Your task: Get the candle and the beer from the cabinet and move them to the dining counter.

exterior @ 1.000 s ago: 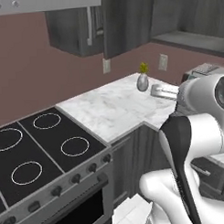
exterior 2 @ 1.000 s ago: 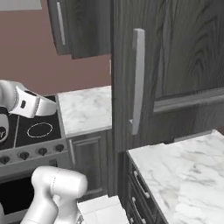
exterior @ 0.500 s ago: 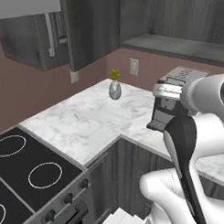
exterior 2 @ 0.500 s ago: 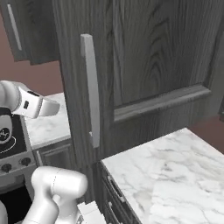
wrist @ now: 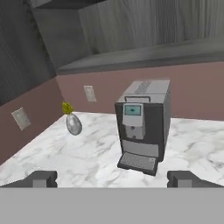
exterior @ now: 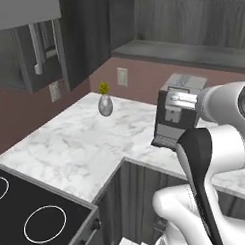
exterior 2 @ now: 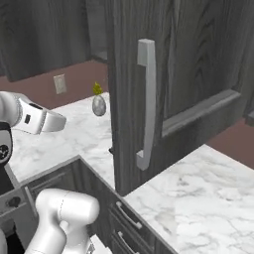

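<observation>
My gripper (wrist: pixel 112 178) is open, its two dark fingertips (wrist: pixel 41 177) spread wide with nothing between them. It hangs above the marble worktop and points at a coffee machine. The cabinet (exterior: pixel 36 53), a dark charcoal wall unit with slim silver bar handles, hangs at the upper left of the left base view, well above and to the left of my arm, and one of its doors hangs open. The candle and the beer are hidden. The dining counter is out of view.
A dark coffee machine (wrist: pixel 142 127) stands on the corner worktop (exterior: pixel 90 145), with a small vase (exterior: pixel 105 104) holding a yellow sprig near the wall. A black cooktop (exterior: pixel 33 217) lies at the lower left. A tall dark door with a long handle (exterior 2: pixel 146 101) rises close on the right.
The whole picture has shifted as the base moved: the cooktop slid off to the left and the coffee machine and tall dark door came closer. My gripper stays open.
</observation>
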